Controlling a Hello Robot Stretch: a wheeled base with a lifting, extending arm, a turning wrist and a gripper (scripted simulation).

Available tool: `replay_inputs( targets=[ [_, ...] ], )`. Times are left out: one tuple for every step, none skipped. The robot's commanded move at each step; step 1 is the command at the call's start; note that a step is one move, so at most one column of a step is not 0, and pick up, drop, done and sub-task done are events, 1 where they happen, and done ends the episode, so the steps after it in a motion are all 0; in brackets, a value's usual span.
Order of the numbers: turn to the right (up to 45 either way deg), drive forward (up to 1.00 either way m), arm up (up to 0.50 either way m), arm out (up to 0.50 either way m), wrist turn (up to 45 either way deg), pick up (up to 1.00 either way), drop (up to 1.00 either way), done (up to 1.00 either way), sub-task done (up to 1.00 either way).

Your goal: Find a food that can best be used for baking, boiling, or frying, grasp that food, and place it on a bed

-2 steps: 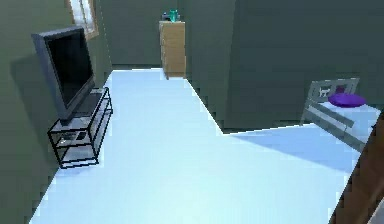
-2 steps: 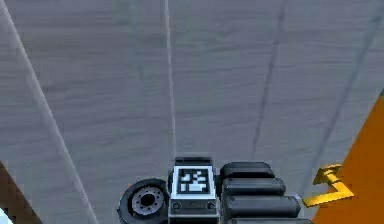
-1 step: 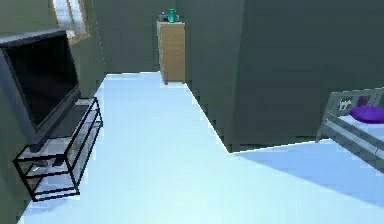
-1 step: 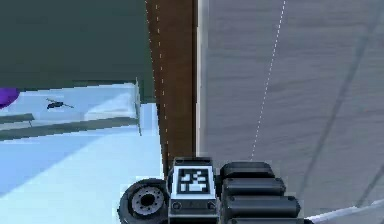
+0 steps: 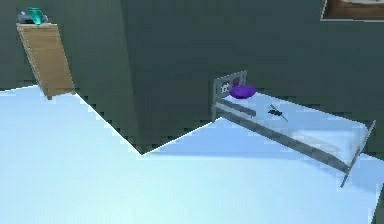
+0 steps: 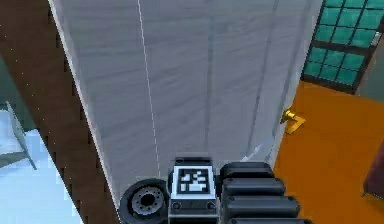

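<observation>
Arm side view: at the bottom edge the arm [image 6: 255, 192] carries a white marked square [image 6: 195, 182] with the dark body of the jaws to its right; their far end cannot be made out, so whether they hold anything cannot be told, and a grey panelled wall [image 6: 180, 80] rises behind. Forward view: across the pale floor [image 5: 60, 160] stands the bed [image 5: 320, 135], a small dark object [image 5: 275, 111] lying on its mattress near the purple pillow [image 5: 243, 92] at the head end. Farther off, a wooden dresser [image 5: 48, 60] stands against the dark wall [image 5: 170, 60].
</observation>
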Motion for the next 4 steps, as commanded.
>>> replay_inputs(
  targets=[
    [0.0, 0.30, 0.00, 0.00, 0.0, 0.00, 0.00, 0.00, 0.00],
    [18.0, 0.00, 0.00, 0.00, 0.0, 0.00, 0.00, 0.00, 0.00],
    [0.0, 1.00, 0.00, 0.00, 0.0, 0.00, 0.00, 0.00, 0.00],
    [3.0, 0.00, 0.00, 0.00, 0.0, 0.00, 0.00, 0.00, 0.00]
  ],
)
